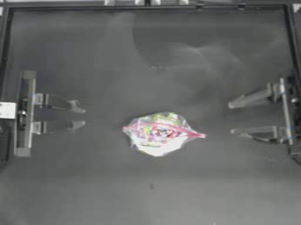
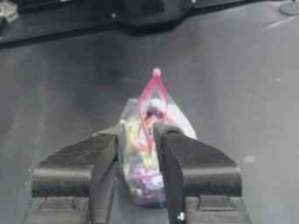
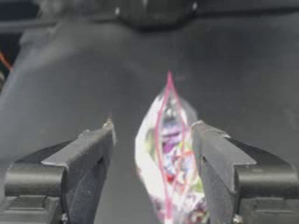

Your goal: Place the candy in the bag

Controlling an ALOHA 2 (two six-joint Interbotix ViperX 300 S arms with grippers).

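Near the middle of the dark table (image 1: pixel 70 189), slightly toward its right edge, lay the bag (image 1: pixel 159 133), clear plastic with a pink-red zip strip and multicoloured sweets showing through. Left of it, well apart, the left gripper (image 1: pixel 75 115) hung with its jaws spread and holding nothing. Toward the right edge, the right gripper (image 1: pixel 236 117) sat spread wider, also holding nothing. A separate candy could not be made out, possibly lost among the bag's contents.

The candy cannot be picked out, perhaps lost among the sweets inside the bag (image 1: pixel 157 133); the right wrist view crops its lower end.
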